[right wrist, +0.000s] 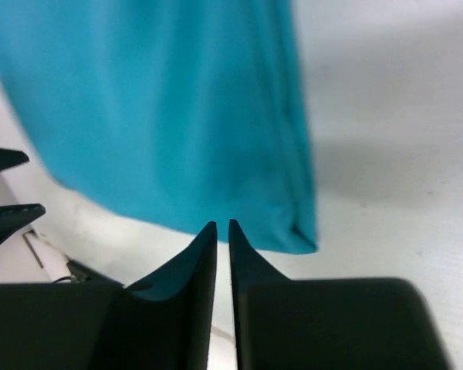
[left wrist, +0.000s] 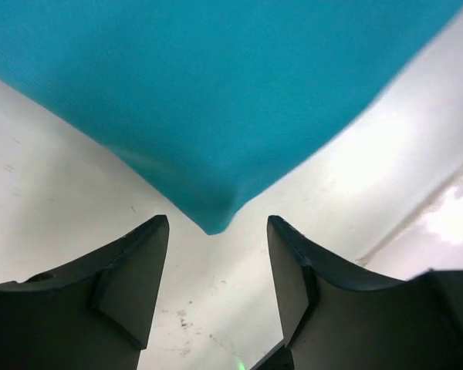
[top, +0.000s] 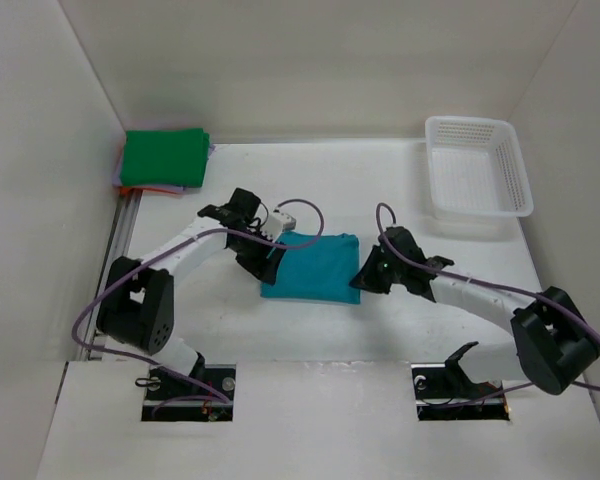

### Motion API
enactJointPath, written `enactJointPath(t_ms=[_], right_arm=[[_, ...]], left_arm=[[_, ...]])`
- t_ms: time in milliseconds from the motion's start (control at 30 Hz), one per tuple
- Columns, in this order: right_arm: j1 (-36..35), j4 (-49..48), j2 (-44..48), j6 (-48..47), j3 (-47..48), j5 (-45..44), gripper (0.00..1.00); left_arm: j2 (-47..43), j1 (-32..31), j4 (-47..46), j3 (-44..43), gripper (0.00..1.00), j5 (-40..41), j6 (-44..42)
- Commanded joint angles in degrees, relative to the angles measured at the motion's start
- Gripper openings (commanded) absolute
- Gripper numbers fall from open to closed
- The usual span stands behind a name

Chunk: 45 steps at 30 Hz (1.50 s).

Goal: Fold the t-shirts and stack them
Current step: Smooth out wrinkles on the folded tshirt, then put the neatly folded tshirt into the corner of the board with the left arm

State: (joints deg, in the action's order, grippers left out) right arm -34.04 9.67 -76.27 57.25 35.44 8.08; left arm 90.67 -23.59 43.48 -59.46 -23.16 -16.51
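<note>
A teal t-shirt (top: 312, 267) lies folded flat in the middle of the table. At the back left a folded green t-shirt (top: 163, 157) tops a stack, with a lavender edge (top: 118, 168) and an orange edge (top: 128, 189) showing under it. My left gripper (top: 270, 250) sits at the teal shirt's left edge. In the left wrist view it (left wrist: 217, 223) is open, and a corner of the teal shirt (left wrist: 216, 92) ends just ahead of the tips, untouched. My right gripper (top: 366, 272) is at the shirt's right edge. In its wrist view it (right wrist: 222, 223) is shut to a thin empty slit, the teal shirt (right wrist: 154, 108) just beyond.
A white mesh basket (top: 525, 180) stands empty at the back right corner. White walls enclose the table on the left, back and right. A metal rail (top: 120, 240) runs along the left side. Purple cables loop over both arms.
</note>
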Motion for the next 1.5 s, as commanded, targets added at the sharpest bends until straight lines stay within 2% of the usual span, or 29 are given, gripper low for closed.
enactJointPath(t_ms=[0, 167, 233, 333, 467, 633, 900, 1133, 1200, 1267, 1300, 1367, 1400, 1467], right_arm=[[0.2, 3.8, 4.1, -3.4, 5.2, -1.6, 0.17], [3.0, 7.0, 2.3, -5.3, 6.7, -3.2, 0.46], [3.8, 7.3, 0.1, -5.7, 7.0, -3.9, 0.53], [3.9, 6.6, -3.3, -5.8, 7.5, -5.3, 0.60], [3.9, 3.6, -7.0, -5.4, 8.1, -5.3, 0.65], [3.9, 0.8, -8.9, -4.0, 7.5, -4.5, 0.66], [3.4, 0.4, -11.3, -4.0, 9.1, -4.2, 0.65], [3.3, 0.4, -10.8, -4.0, 9.8, -3.9, 0.65], [3.3, 0.4, -10.8, -4.0, 9.6, -3.7, 0.64], [3.3, 0.4, -10.7, -4.0, 9.3, -3.6, 0.64], [3.3, 0.4, -10.7, -4.0, 9.2, -3.6, 0.64], [3.3, 0.4, -10.2, -3.9, 8.7, -3.6, 0.64], [3.3, 0.3, -9.8, -3.8, 8.3, -3.6, 0.64], [3.5, 0.2, -8.1, -3.5, 7.2, -3.6, 0.64]], left_arm=[[-6.9, 0.7, 0.9, -5.2, 0.56, -8.6, -0.5], [-2.5, 2.0, -1.5, -5.5, 0.57, -7.3, 4.6], [0.8, 3.1, -1.8, -6.4, 0.56, -5.8, 7.2], [5.8, 5.1, -2.2, -7.9, 0.55, -4.7, 10.3], [11.1, 7.2, -2.5, -10.1, 0.54, -6.8, 12.9], [14.4, 7.6, -3.1, -10.5, 0.54, -14.6, 16.1], [19.3, 5.5, -3.0, -8.7, 0.55, -14.6, 18.3], [26.6, 5.5, -2.7, -11.2, 0.54, -14.5, 20.5], [29.2, 6.0, -2.4, -12.3, 0.51, -14.6, 20.5], [31.1, 6.4, -2.3, -13.2, 0.42, -14.6, 20.3], [31.8, 6.6, -2.3, -13.6, 0.33, -14.9, 20.1], [32.5, 7.0, -2.3, -14.5, 0.05, -15.7, 19.9], [32.4, 7.3, -2.2, -14.9, 0.00, -16.0, 19.9], [30.0, 8.1, -2.8, -15.4, 0.00, -16.6, 19.9]])
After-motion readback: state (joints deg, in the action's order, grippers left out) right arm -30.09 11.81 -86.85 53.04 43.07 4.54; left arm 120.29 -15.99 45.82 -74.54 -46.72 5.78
